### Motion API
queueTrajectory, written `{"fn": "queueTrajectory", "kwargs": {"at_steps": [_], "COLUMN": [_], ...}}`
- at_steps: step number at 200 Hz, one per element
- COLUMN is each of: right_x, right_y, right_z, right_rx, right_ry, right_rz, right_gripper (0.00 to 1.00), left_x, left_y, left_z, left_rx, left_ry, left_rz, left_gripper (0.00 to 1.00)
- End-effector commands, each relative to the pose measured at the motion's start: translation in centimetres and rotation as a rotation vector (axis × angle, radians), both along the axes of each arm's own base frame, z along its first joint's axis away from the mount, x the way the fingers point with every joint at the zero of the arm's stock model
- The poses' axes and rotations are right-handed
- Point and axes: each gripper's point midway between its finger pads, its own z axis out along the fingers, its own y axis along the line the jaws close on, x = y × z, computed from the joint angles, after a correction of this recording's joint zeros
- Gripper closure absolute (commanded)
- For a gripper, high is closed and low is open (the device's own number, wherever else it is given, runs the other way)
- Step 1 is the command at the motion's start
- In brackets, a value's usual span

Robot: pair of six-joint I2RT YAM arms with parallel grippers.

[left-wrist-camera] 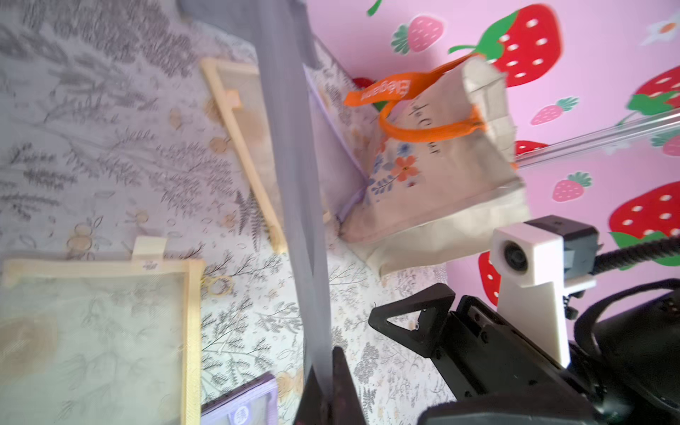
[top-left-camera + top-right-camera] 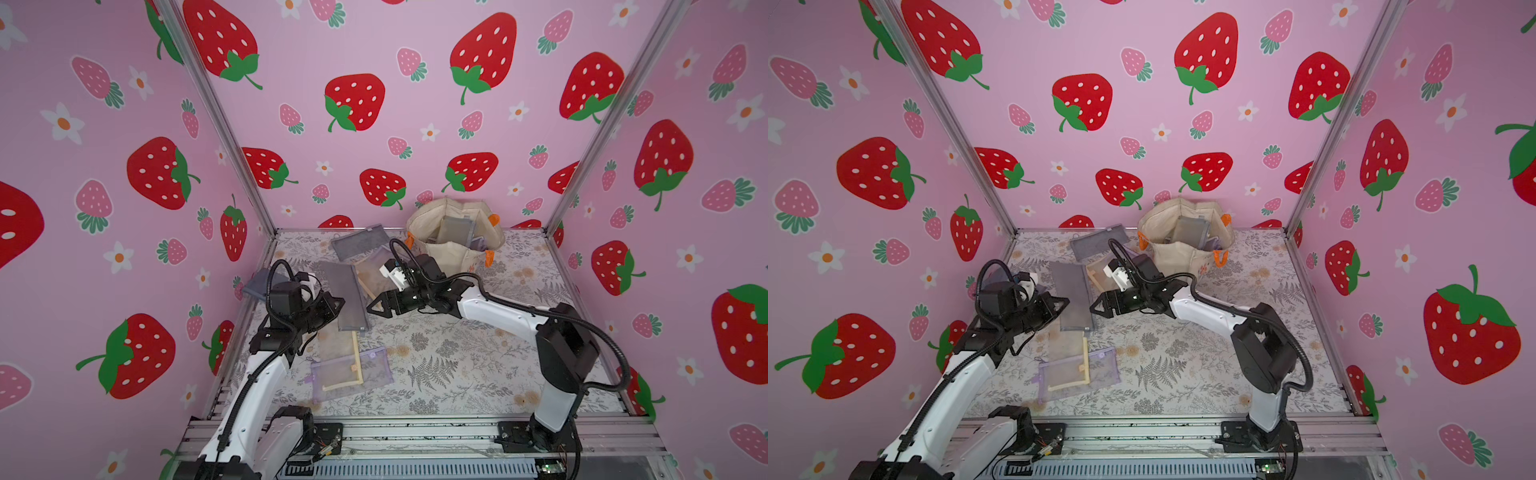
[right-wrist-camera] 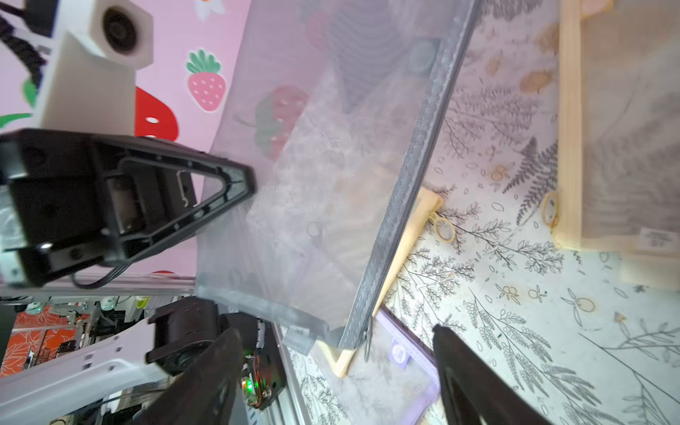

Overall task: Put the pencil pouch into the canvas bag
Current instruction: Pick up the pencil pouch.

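Our left gripper is clamped shut on one edge of the grey mesh pouch, holding it up left of centre, above the cream-edged pouch and the purple pouch that lie on the table. The right gripper sits just right of the pouch, its jaws spread wide and holding nothing. The canvas bag stands far and right of centre, mouth open, with other pouches already inside.

We read this as a handover to the arm nearer the bag. To do it well, we bring the right jaws over the stiff zipper hem rather than the limp mesh. We also keep them well apart from the left fingers and grip only the one layer of pouch. The left lets go only once the right is firmly closed. The mesh will likely droop, so we lift high enough to clear the pouches below and the bag's near rim. Then we lower it end first into the free space inside.
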Motion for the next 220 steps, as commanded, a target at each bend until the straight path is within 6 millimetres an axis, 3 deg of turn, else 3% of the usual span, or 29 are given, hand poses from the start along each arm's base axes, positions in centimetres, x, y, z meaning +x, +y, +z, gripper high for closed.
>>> {"fn": "queueTrajectory", "kwargs": {"at_steps": [1, 40, 72, 95, 134, 165, 196, 220], "right_x": [0.7, 1.6, 1.8, 1.6, 1.0, 0.4, -0.1, -0.3], "right_y": [-2.4, -7.3, -10.6, -11.6, -11.4, -11.6, -12.0, -12.5], "right_z": [2.7, 8.2, 10.5, 11.6, 12.3, 13.8, 15.1, 15.6], "right_rx": [0.028, 0.127, 0.199, 0.265, 0.309, 0.364, 0.389, 0.398], "right_ry": [-0.004, -0.042, -0.049, -0.036, -0.038, -0.088, -0.135, -0.162], "right_rz": [-0.058, -0.151, -0.216, -0.211, -0.169, -0.148, -0.139, -0.150], "right_gripper": [0.15, 0.12, 0.11, 0.10, 0.12, 0.19, 0.37, 0.59], "left_x": [-1.2, -2.4, -4.0, -5.3, -6.4, -6.9, -6.7, -6.6], "left_y": [-1.1, -4.4, -8.1, -10.9, -15.1, -16.6, -16.9, -16.8], "left_z": [3.1, 9.5, 14.1, 16.1, 17.4, 17.5, 16.9, 16.7], "left_rx": [0.000, -0.034, -0.064, -0.062, -0.104, -0.113, -0.116, -0.114], "left_ry": [-0.060, -0.262, -0.412, -0.495, -0.557, -0.565, -0.550, -0.543], "left_rz": [-0.094, -0.261, -0.396, -0.483, -0.613, -0.648, -0.643, -0.629], "left_gripper": [1.00, 1.00, 1.00, 1.00, 1.00, 1.00, 1.00, 1.00]}}
